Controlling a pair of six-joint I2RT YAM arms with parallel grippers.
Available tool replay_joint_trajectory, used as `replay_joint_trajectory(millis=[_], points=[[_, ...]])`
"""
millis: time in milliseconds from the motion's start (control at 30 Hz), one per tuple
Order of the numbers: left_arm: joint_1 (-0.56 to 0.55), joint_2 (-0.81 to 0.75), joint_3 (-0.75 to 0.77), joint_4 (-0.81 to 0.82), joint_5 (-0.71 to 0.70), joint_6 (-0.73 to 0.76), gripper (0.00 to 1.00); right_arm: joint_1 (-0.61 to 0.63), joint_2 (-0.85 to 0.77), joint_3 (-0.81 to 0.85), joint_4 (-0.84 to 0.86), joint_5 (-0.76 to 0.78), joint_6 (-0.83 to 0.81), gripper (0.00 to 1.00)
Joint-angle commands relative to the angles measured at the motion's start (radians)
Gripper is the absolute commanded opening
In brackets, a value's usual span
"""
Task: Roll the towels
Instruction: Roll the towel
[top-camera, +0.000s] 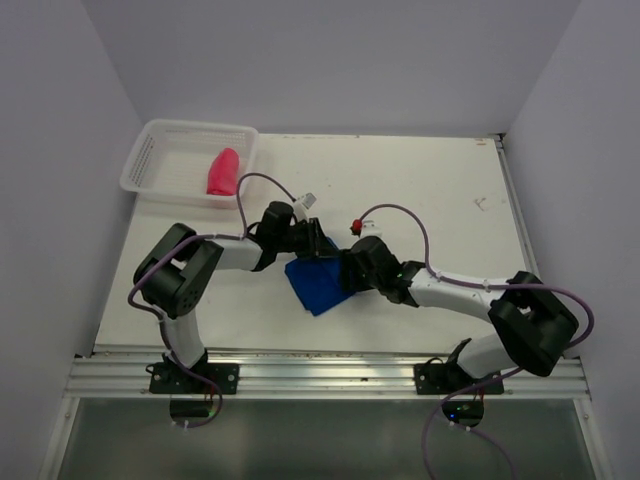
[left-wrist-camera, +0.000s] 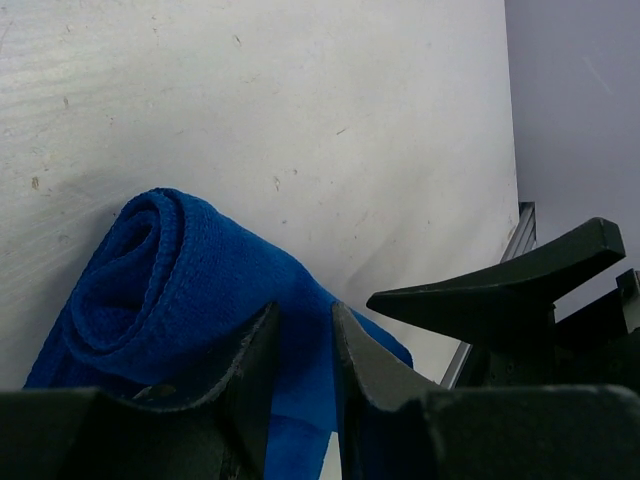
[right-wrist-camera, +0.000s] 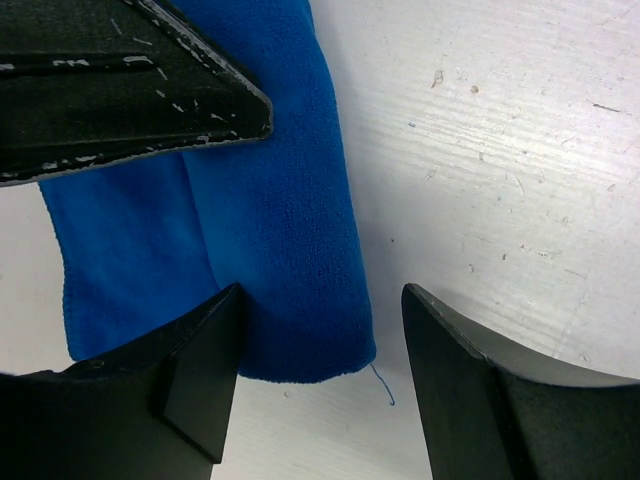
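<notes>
left gripper: narrow, pinching blue towel | right gripper: wide, astride the roll's end | blue towel: partly rolled, mid-tabletop | pink-red towel: rolled, inside white mesh basket, far-left corner

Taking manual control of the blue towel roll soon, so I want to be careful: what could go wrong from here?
1. The roll may unwind. The right gripper stands open over one end of the blue towel, and only the left gripper pinches a fold of the loosely coiled cloth.
2. The grippers may collide. The left gripper's finger sits close above the right gripper's open jaws.
</notes>
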Motion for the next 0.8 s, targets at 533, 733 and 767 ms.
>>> replay_joint_trajectory(millis=[533,733,767], points=[[0.021,-0.062,0.095,-0.17,-0.033,0.067,0.32,-0.004,-0.045,-0.103,0.145,-0.044,-0.128,0.08],[0.05,-0.119,0.127,-0.228,-0.036,0.083,0.32,0.08,-0.047,-0.098,0.131,0.072,-0.226,0.07],[0.053,-0.127,0.127,-0.233,-0.038,0.083,0.32,0.099,-0.047,-0.095,0.128,0.095,-0.239,0.06]])
